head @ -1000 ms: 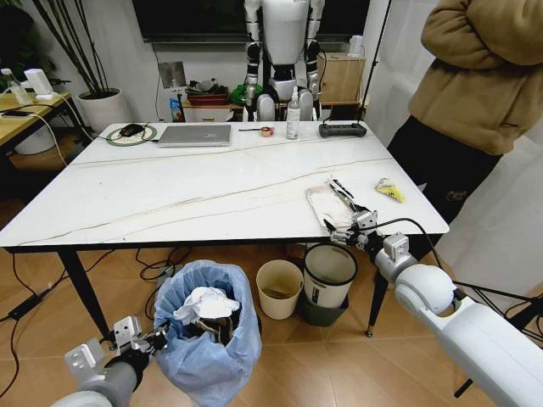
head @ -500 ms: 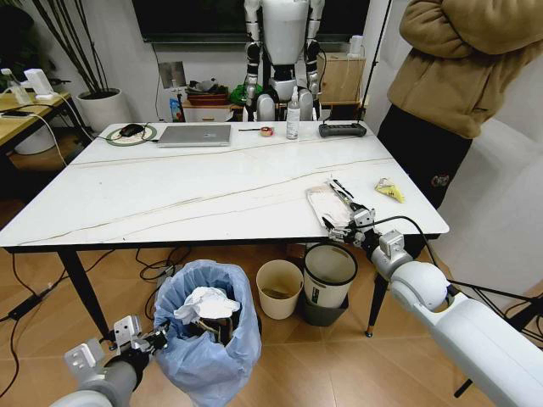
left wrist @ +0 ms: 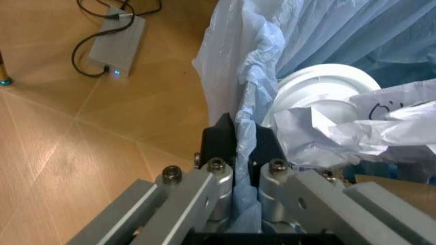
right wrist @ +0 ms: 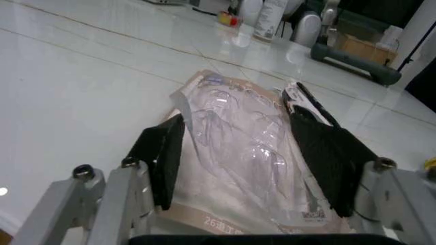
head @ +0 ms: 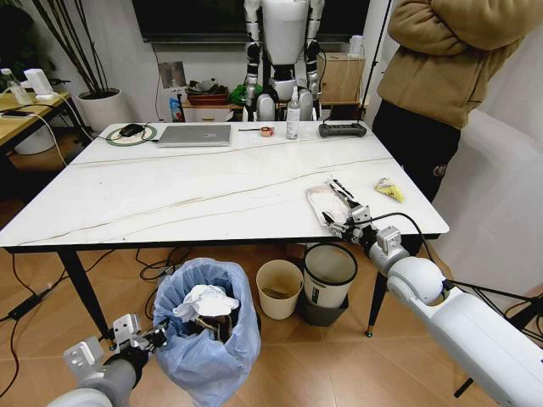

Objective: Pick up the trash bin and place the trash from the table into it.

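Head view, from left to right: the left gripper (head: 146, 337) is low near the floor, its fingers (left wrist: 225, 145) clamped on the rim of the trash bin (head: 208, 343). The bin stands on the wooden floor in front of the table (head: 170, 199), lined with a crinkled light-blue bag and already holding white tissues (head: 204, 302) and other litter. Under the table's near edge, to the right of the bin, stand a cream bucket (head: 279, 289) and a grey-and-white bin (head: 328, 283).

On the tabletop near the right front corner lies a clear plastic package (head: 327, 203). The right gripper (head: 343, 222) is at the table's front edge, right at the near end of that package. In the right wrist view its black fingers (right wrist: 163, 158) are spread wide, one on each side of the package (right wrist: 248, 163), not closed on it. A yellow wrapper (head: 389, 190) lies further right on the table, apart from the package.
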